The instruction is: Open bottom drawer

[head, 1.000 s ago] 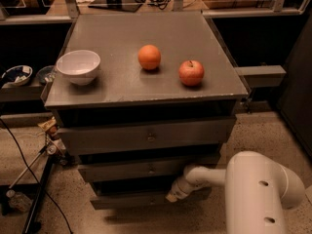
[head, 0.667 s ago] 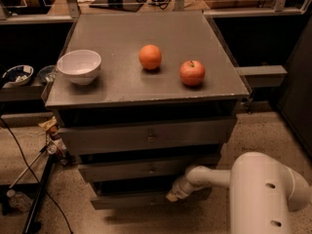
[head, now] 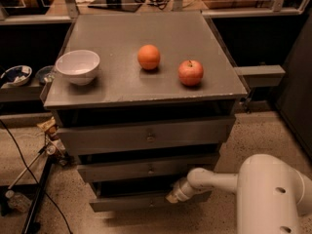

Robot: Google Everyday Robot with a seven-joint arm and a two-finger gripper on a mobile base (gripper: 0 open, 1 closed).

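Claw [head: 172,197] sits low at the front of the desk [head: 122,94], its pale tip pressed up against the right part of the bottom drawer [head: 127,202]. It is shut, but whether it is grasping anything there, I cannot tell, because the tip merges with the drawer face. The white arm [head: 214,180] runs to the right from the claw into the robot's rounded white body [head: 273,199], which fills the lower right corner.

The bottom drawer stretches to the left of the claw as a slim grey strip just above the speckled floor [head: 273,135], with a dark gap over it. Directly above the claw lies the middle drawer [head: 146,168], and above that the top drawer [head: 146,136], the tallest of the three fronts, each showing a small central knob.

High above the claw, on the grey desk top, stand three things well apart from one another: an apple [head: 190,72] almost straight up from the claw, an orange [head: 148,57] up and slightly to the left, and a white bowl [head: 78,66] far up to the left, near the desk's left edge. Farther left still, off the desk, a small dish [head: 16,75] rests on a dark ledge, and a black cable [head: 24,165] trails over the floor well to the left of the claw.
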